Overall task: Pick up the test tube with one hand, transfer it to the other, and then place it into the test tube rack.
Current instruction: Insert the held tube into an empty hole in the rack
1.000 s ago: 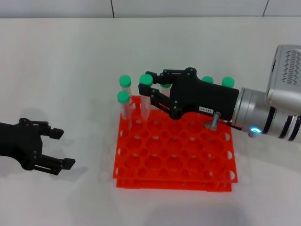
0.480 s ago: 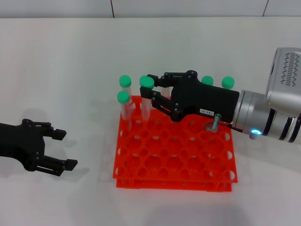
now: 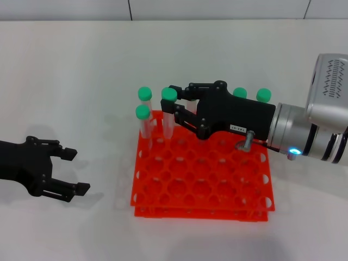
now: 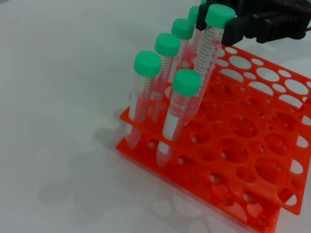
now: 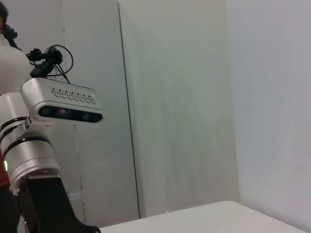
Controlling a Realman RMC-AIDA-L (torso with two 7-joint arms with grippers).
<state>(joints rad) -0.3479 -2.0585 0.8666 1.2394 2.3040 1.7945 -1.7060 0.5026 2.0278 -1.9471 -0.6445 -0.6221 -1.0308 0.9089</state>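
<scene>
A: Head view shows the right gripper [image 3: 175,103] out over the far-left part of the rack [image 3: 201,179], fingers closed on the test tube [image 3: 169,115] just under its green cap.

B: Why grip so high?

A: My guess: leaves the lower body free to slide thru a hole. Tube's upright, bottom end only about at the top of a second-row hole, w/ two other tubes [image 3: 144,114] just left of it.

B: Left wrist view agrees?

A: Yep, black fingers pinch the tube [image 4: 210,53] by the cap, a bit tilted among its neighbours. Rack [image 4: 252,160] sits flat on the table [image 4: 58,97].

B: And the left gripper [image 3: 69,171]?

A: Parked near-left, well apart from the rack, fingers spread wide, holding nothing. Prob. backed off to give room.

B: Progress?

A: Looks near done; lowering it in and letting go is what's left, I'd say.
</scene>
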